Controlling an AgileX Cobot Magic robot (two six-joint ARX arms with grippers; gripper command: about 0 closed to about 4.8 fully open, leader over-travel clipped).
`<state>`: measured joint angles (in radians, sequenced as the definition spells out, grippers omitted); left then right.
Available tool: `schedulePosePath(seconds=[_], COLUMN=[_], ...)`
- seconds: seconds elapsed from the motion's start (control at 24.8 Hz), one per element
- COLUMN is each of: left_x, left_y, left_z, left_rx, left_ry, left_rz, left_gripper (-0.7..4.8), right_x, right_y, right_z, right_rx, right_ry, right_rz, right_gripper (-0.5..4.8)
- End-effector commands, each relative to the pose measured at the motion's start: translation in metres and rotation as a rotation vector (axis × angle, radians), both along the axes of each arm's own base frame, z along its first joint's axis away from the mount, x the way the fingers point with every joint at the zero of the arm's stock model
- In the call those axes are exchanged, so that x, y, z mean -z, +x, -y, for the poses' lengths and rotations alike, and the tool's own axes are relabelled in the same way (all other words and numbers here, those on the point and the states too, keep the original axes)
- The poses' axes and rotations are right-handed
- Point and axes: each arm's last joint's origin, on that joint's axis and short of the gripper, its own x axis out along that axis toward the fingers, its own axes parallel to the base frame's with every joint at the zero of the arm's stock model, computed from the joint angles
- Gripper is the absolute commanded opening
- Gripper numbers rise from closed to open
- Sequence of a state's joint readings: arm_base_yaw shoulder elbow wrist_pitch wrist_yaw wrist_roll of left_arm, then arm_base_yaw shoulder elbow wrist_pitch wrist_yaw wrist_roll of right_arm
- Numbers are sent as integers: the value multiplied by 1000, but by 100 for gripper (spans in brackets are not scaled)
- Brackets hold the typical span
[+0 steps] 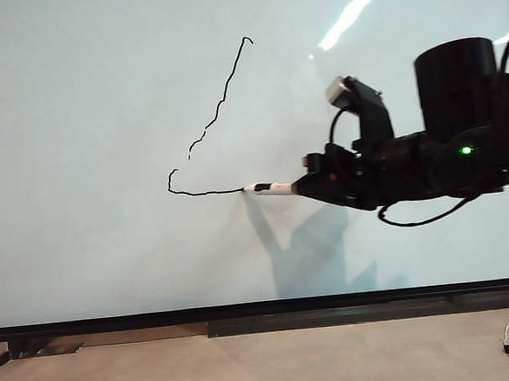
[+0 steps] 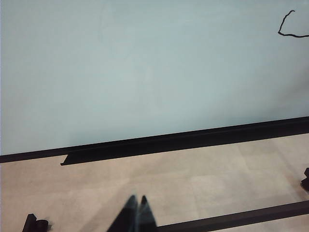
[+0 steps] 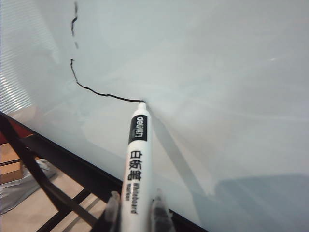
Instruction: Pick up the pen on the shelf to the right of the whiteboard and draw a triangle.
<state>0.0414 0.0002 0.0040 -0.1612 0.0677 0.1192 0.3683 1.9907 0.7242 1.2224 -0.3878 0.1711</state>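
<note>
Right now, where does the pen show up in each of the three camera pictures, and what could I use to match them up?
Exterior view: the pen lies level right of centre, held by the right gripper, tip on the whiteboard.
Left wrist view: not in it.
Right wrist view: pen at lower centre, tip at the line's end.
Shared landmark: the drawn black line.

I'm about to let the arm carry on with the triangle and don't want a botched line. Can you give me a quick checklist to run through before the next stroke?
1. Right gripper shut on the pen: ok.
2. Pen tip on the whiteboard at the line's end: ok.
3. Triangle closed: not ok; only a left side and part of the base show.
4. Gaps in the left side: not ok.
5. Left gripper low, shut, clear of the drawing: ok.
</note>
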Motion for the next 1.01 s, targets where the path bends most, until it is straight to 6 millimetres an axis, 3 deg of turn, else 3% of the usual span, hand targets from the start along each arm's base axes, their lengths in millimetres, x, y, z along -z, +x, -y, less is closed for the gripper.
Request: schedulePosePath(seconds=[0.04, 0.4, 1.01], left_x=[-1, -1, -1], left_y=[0, 0, 0], left_z=[0, 0, 0], left_rx=[4, 4, 4], left_ry=[0, 0, 0], left_rz=[0, 0, 0], left_gripper=[-5, -5, -5], right_x=[-5, -6, -9], right_y=[4, -4, -20], right_z=[16, 41, 102], right_rx=[101, 151, 295], right_ry=[12, 5, -5], right_rz=[33, 46, 45], right_gripper=[-6, -6, -6])
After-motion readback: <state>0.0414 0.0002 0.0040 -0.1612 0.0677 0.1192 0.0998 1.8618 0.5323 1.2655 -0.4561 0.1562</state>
